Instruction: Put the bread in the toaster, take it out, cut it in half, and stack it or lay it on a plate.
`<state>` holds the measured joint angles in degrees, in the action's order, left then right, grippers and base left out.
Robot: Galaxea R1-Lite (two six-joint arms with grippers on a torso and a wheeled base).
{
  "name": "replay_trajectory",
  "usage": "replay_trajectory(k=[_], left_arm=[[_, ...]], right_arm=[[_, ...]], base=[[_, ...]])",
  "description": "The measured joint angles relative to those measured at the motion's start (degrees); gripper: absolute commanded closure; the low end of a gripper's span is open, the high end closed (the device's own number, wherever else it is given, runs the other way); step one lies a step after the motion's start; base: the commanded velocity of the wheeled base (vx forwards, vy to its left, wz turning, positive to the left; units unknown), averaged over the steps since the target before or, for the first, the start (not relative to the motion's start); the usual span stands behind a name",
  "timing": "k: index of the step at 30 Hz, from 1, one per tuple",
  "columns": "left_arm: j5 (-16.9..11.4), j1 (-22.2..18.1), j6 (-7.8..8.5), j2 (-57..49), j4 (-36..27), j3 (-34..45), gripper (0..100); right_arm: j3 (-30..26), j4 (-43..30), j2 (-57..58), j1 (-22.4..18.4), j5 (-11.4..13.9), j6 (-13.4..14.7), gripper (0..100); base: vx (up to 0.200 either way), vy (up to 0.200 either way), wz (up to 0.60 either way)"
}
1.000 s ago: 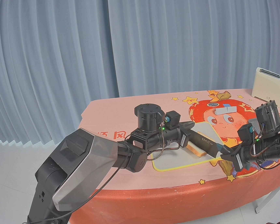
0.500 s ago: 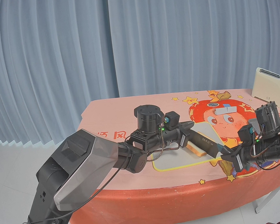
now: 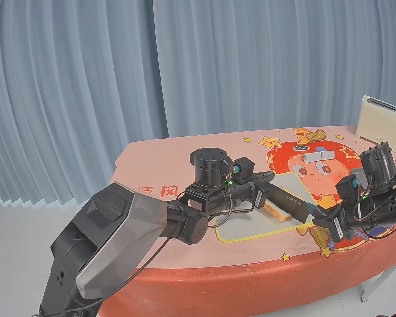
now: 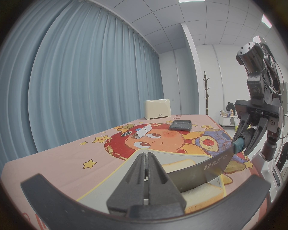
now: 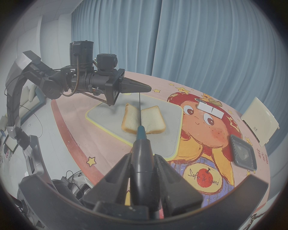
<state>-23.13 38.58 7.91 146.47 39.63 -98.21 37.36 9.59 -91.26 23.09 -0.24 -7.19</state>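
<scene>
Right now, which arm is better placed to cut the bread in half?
Right, I'd say. The right gripper is shut on the knife, its blade across the middle of the bread on the cutting board. The left gripper is shut and empty near the bread.

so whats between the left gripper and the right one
The knife: the right gripper holds its handle, and the blade runs across the bread on the cutting board towards the left gripper. The right wrist view shows it best.
</scene>
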Motion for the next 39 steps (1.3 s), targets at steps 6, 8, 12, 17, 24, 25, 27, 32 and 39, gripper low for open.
replay_trajectory(k=[6, 8, 12, 17, 24, 25, 27, 32, 39], left_arm=[[-0.02, -0.11, 0.0, 0.22, -0.02, 0.02, 100], [-0.02, -0.16, -0.01, 0.24, -0.06, 0.05, 100], [0.0, -0.17, 0.0, 0.28, -0.13, 0.05, 100], [0.0, -0.22, -0.01, 0.22, -0.79, -0.17, 100], [0.11, -0.22, 0.0, -0.13, -1.87, -0.3, 100], [0.11, -0.22, -0.01, -0.17, -1.84, -0.22, 100], [0.11, -0.24, 0.02, -0.16, -1.82, -0.16, 100], [0.09, -0.39, 0.07, 0.06, -1.71, -0.05, 100], [0.06, -0.49, 0.07, 0.74, -1.37, 0.0, 100]], right_arm=[[0.09, 0.22, -0.55, -0.07, 0.0, 0.05, 100], [0.0, 0.33, -0.77, -0.05, 0.0, 0.05, 100], [-0.29, 0.48, -1.16, -0.02, -0.02, 0.06, 100], [-0.33, 0.5, -1.38, -0.07, -0.02, 0.06, 100], [1.13, 1.56, -1.27, -0.05, -0.02, 0.09, 100], [1.19, 1.71, -1.3, -0.02, -0.02, 0.09, 100], [1.28, 1.84, -1.41, -0.02, -0.02, 0.16, 100], [1.28, 2.12, -1.73, 0.11, -0.09, 0.17, 100], [1.02, 2.19, -2.05, 0.12, -0.11, 0.17, 100]], base=[[0.0, 0.0, 0.0], [0.0, 0.0, 0.0], [0.0, 0.0, 0.0], [0.0, 0.0, 0.0], [0.0, 0.0, 0.0], [0.0, 0.0, 0.0], [0.0, 0.0, 0.0], [0.0, 0.0, 0.0], [0.0, 0.0, 0.0]])
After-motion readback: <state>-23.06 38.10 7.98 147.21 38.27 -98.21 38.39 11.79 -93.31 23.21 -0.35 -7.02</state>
